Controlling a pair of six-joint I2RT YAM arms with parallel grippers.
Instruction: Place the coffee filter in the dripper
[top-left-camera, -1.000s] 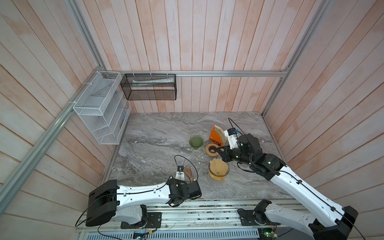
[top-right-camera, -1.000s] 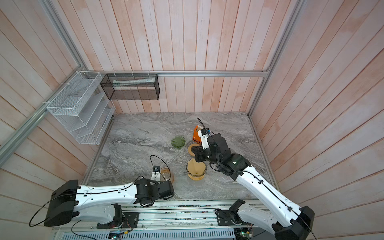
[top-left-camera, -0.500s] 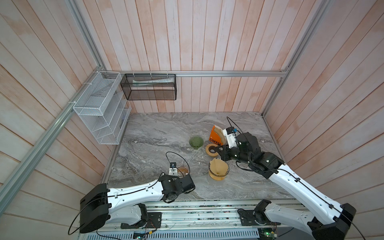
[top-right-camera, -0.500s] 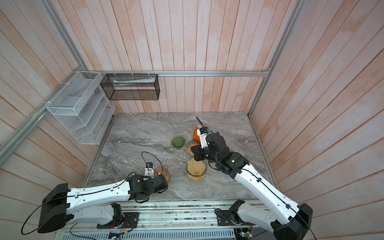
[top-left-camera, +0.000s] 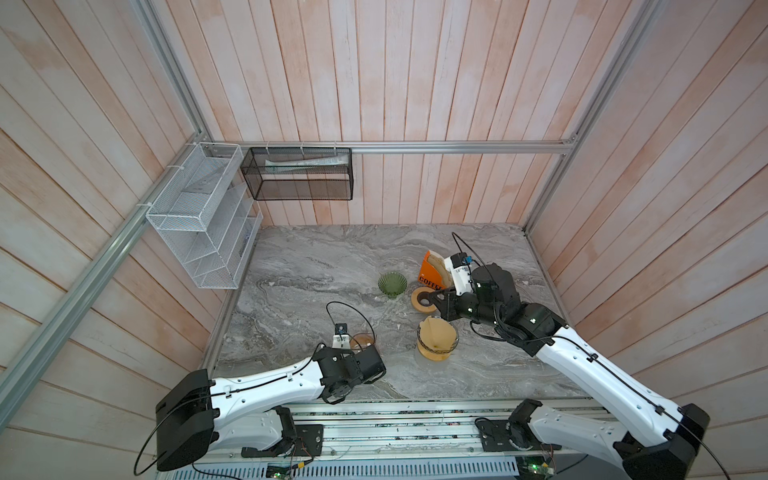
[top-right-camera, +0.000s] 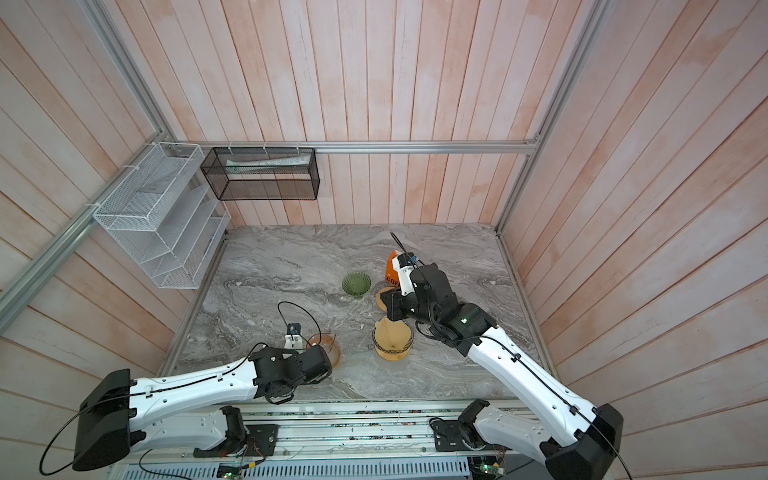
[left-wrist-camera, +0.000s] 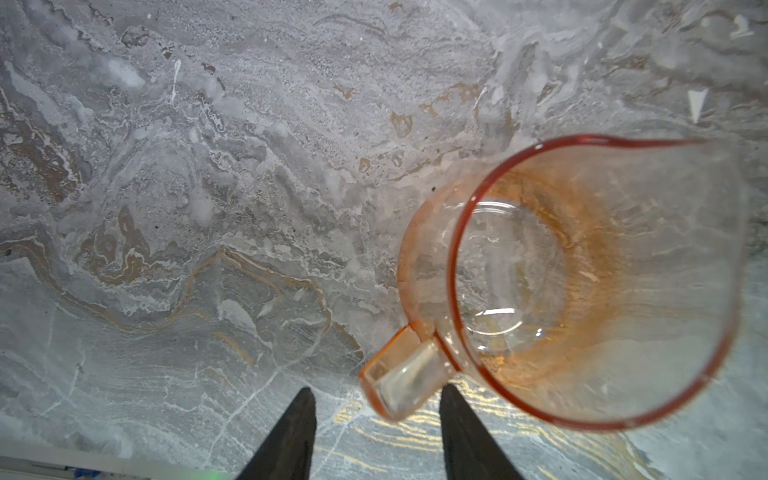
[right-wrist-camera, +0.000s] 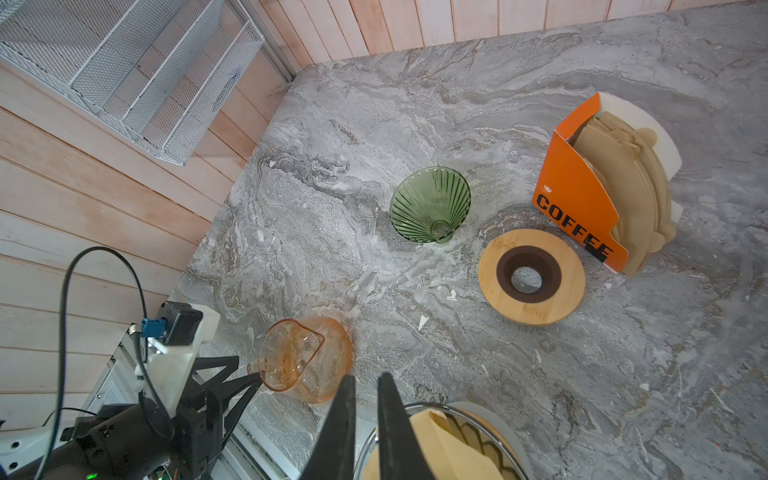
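While both arms reached over the marble table (top-left-camera: 332, 257), my L gripper (left-wrist-camera: 377, 390) stood open, the amber pitcher (left-wrist-camera: 582, 270)'s handle just ahead btwn its tips, not touching. R gripper (right-wrist-camera: 366, 376) was pinched nearly closed beside the dripper (top-left-camera: 434, 354); cdn't tell if it gripped paper. Coffee filter (top-left-camera: 434, 334) sat inside that dripper.
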